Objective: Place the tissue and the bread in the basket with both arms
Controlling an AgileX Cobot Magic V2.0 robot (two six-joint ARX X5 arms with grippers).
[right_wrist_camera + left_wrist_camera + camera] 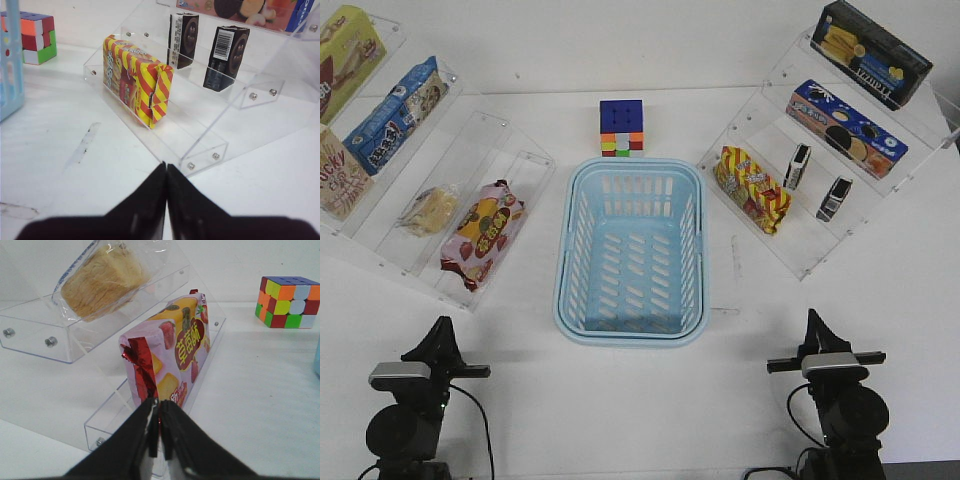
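The light-blue basket (563, 290) stands empty in the middle of the table. The bread (430, 210), a golden bun in clear wrap, lies on the left clear shelf; it also shows in the left wrist view (100, 282). The tissue (797, 166), a black packet with a round emblem, stands on the right shelf; it also shows in the right wrist view (183, 40). My left gripper (442, 328) is shut and empty, low near the table's front left, its tips (159, 402) just short of the shelf. My right gripper (812, 320) is shut and empty at the front right (166, 165).
A red-pink snack bag (480, 232) lies beside the bread, nearest my left gripper. A second black packet with a barcode (834, 198) and a yellow-red striped bag (752, 188) flank the tissue. A colour cube (621, 128) sits behind the basket. Snack boxes fill the upper shelves.
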